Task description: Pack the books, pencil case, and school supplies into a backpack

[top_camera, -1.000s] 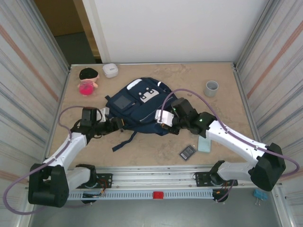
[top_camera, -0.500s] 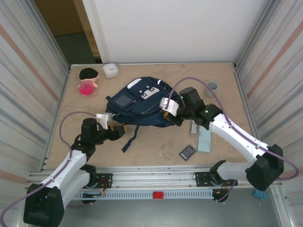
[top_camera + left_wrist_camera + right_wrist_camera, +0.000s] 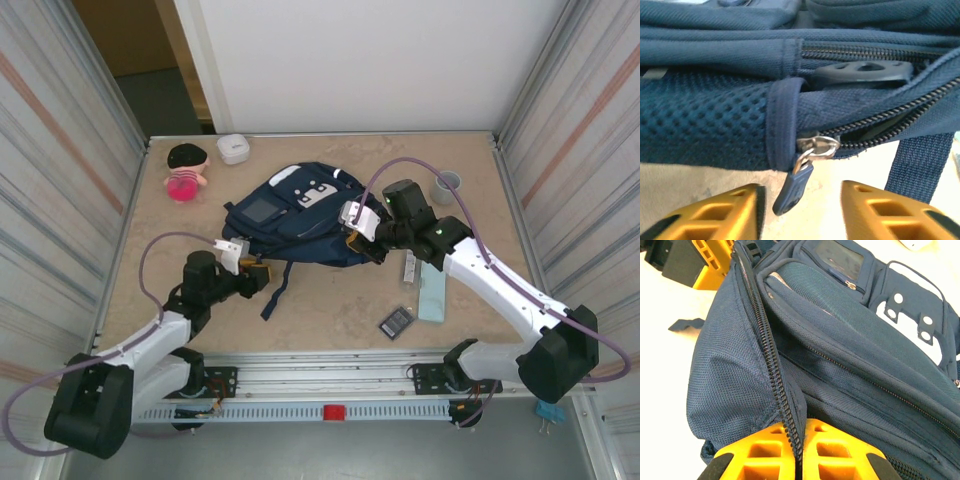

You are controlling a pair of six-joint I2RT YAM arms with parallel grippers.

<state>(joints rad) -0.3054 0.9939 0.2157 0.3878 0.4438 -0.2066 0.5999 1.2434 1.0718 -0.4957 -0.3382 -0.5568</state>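
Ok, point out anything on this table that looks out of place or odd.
A small doll with black hair and a pink body is at the table's far left corner, near a white rounded box; a grey cup stands far right. None looks like school gear. Nothing looks spilled or damaged.

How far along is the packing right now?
Done: the zipper is partly open beside the zipper pull. In hand: the right tool pinches the backpack at its zipper edge, and the left tool straddles the pull, jaws apart. Left: the pencil case, silvery bar and grey gridded pad lie on the table, not yet packed.
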